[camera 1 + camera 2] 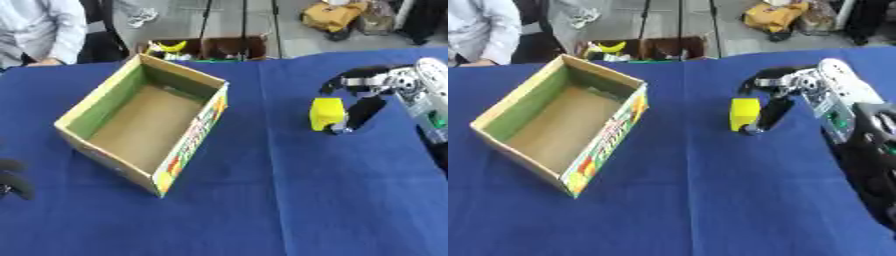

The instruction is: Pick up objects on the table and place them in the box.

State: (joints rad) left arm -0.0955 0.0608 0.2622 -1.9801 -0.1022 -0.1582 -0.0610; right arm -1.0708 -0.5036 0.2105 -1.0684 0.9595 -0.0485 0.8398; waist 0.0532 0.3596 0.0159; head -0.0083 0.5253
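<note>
A worktop (262,200) covered in a deep blue cloth filled most of the scene. On its left half sat an open cardboard box (140,122) with a brown inner floor, green-lined walls and a colourfully printed outer side; it lay askew, one corner pointing to the near side, and nothing showed inside it. Well apart from the box, on the right half, was a small bright yellow block (326,113) — the task's thing — between the open fingers of the right robot hand (785,92). That black and silver hand reached in from the right edge, its dark fingers arched above and beyond the block and its thumb beside the block's right face, but the block was not yet pinched between them; whether the block rested on the cloth or hung just above it could not be told. The left robot hand (13,177) showed only as a few dark curved fingers at the lower left edge of the left eye view, near the box's near corner but not touching it, with nothing in them. Beyond the far edge stood a second open brown carton (206,48) on the floor.
</note>
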